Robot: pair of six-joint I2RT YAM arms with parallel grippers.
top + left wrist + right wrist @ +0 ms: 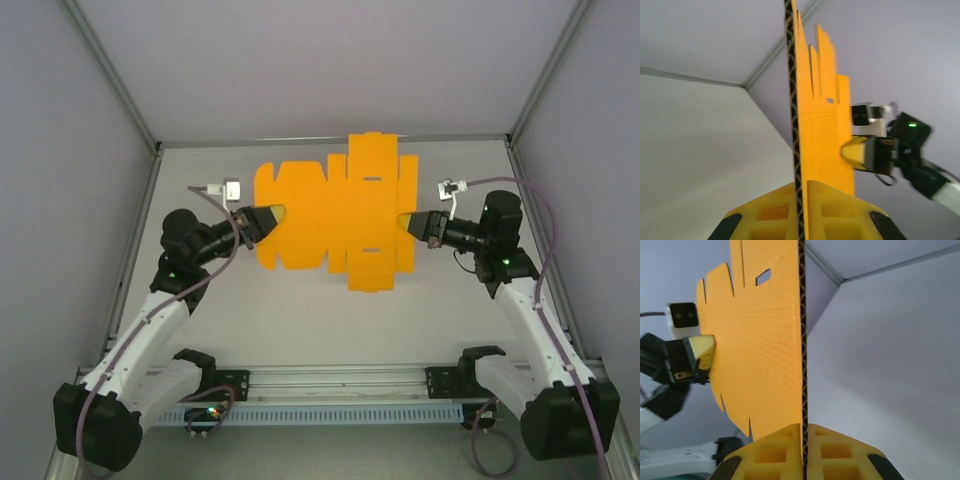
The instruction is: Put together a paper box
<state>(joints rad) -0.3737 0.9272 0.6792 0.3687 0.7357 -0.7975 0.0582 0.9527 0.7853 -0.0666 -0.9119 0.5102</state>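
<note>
Left gripper: yellow fingers pressed together on the left edge of the paper box. In the left wrist view the card runs edge-on straight up between the two finger pads, with no gap on either side. Firm pinch, card held.

Right gripper: yellow fingers likewise closed on the card, at its right edge. In the right wrist view the fluted edge of the sheet sits between the two pads, which clamp it from both faces.

Paper box: an unfolded die-cut sheet of orange-yellow corrugated card with many flaps and a few small slots. It is spread flat between the two grippers, over the far middle of the white table. The wider flapped panel lies toward the left arm. A taller strip runs from far to near at the right side, and its far flap reaches the back edge of the table in the top view. The sheet hangs above the table.

The two grippers face each other across the sheet, each visible in the other's wrist camera. Both forearms angle inward from the bases at the near rail.
</note>
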